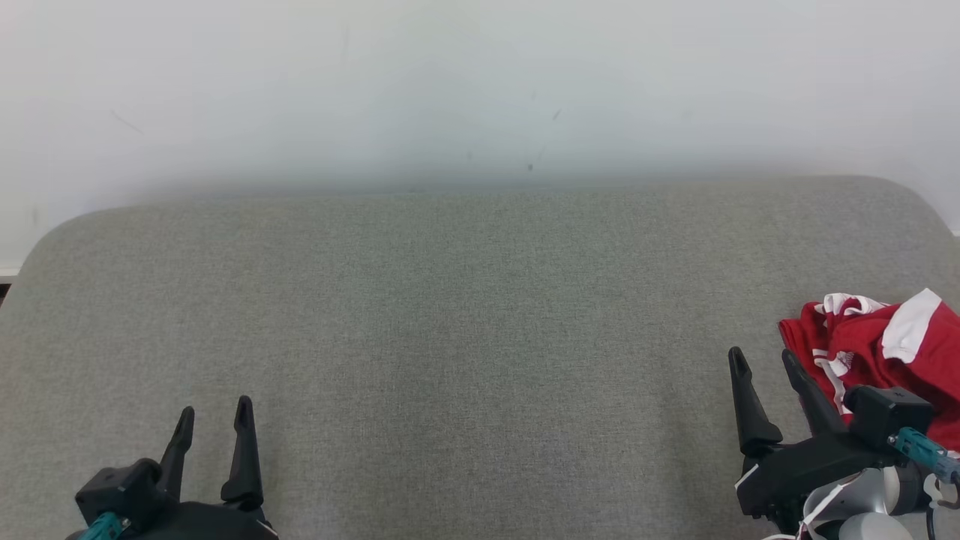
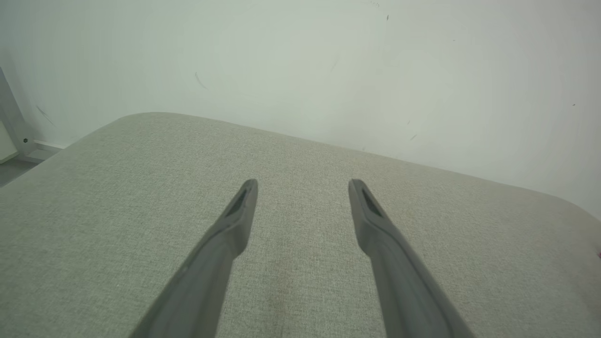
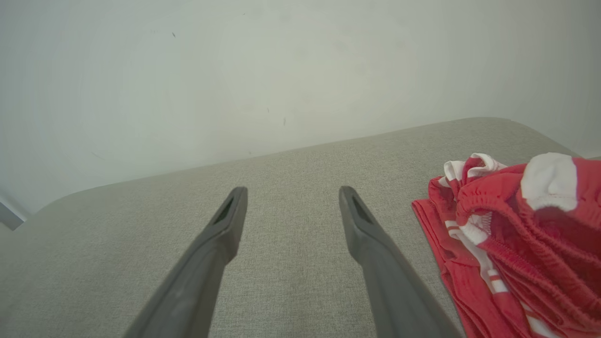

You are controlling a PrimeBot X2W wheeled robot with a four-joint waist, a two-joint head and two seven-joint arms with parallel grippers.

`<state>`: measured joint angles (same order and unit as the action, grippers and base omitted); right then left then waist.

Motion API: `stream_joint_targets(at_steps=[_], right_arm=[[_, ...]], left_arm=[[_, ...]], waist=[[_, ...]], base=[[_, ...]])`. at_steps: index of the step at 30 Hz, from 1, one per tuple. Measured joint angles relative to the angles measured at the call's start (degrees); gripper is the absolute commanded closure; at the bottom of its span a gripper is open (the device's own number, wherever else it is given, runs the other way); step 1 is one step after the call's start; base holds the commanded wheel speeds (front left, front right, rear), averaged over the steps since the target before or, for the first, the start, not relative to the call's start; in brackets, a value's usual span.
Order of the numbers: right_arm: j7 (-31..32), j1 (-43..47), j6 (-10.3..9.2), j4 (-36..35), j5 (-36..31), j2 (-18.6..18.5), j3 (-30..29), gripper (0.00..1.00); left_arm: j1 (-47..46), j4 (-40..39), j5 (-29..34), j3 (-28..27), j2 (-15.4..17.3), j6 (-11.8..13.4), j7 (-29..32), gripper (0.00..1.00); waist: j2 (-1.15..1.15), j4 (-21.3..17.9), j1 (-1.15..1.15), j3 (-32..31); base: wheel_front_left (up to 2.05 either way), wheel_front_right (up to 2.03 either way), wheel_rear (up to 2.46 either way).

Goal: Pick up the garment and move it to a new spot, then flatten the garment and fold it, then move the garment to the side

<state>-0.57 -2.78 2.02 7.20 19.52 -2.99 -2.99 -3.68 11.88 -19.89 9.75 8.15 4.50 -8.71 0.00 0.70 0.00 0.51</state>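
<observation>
The garment (image 1: 877,352) is a crumpled red piece with white stripes and a gathered waistband, lying at the right edge of the grey padded surface (image 1: 465,330); the right wrist view has the garment (image 3: 516,244) at its right side. My right gripper (image 1: 765,360) hovers open just left of the heap, apart from it, with nothing between its fingers (image 3: 225,225). My left gripper (image 1: 216,412) stands open and empty at the lower left, far from the cloth. Its fingers (image 2: 239,211) point over bare fabric.
A pale wall (image 1: 480,82) rises right behind the padded surface. The surface has rounded far corners, and its left edge drops toward a floor and a metal leg (image 2: 11,117). Bare grey fabric stretches between the two grippers.
</observation>
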Motion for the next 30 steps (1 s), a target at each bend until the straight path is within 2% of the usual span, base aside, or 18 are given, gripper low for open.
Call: stream_joint_targets(at_steps=[10,11,20,30], right_arm=[[-1.0,0.0,-0.08,0.6,0.1,0.0,0.2,0.0],[-1.0,0.1,-0.07,0.9,0.1,0.0,0.2,1.0],[-0.6,3.3,-0.03,5.1,1.0,0.8,0.3,1.0],[0.2,3.1,0.13,5.7,8.5,0.8,-0.3,1.0]], left_arm=[[0.0,0.5,0.0,0.4,0.1,-0.1,-0.4,0.0],[0.0,0.8,0.0,0.4,0.1,0.0,-0.4,1.0],[2.5,4.4,-0.6,0.3,-1.5,-0.1,0.3,1.0],[2.3,4.7,-8.0,-1.5,-2.0,-1.1,2.1,1.0]], waist=[[0.0,-0.4,0.0,0.0],[0.0,-0.4,0.0,0.0],[0.0,-0.4,0.0,0.0],[0.0,-0.5,0.0,-0.1]], base=[[0.0,0.0,0.0],[0.0,0.0,0.0],[0.0,0.0,0.0],[0.0,0.0,0.0]])
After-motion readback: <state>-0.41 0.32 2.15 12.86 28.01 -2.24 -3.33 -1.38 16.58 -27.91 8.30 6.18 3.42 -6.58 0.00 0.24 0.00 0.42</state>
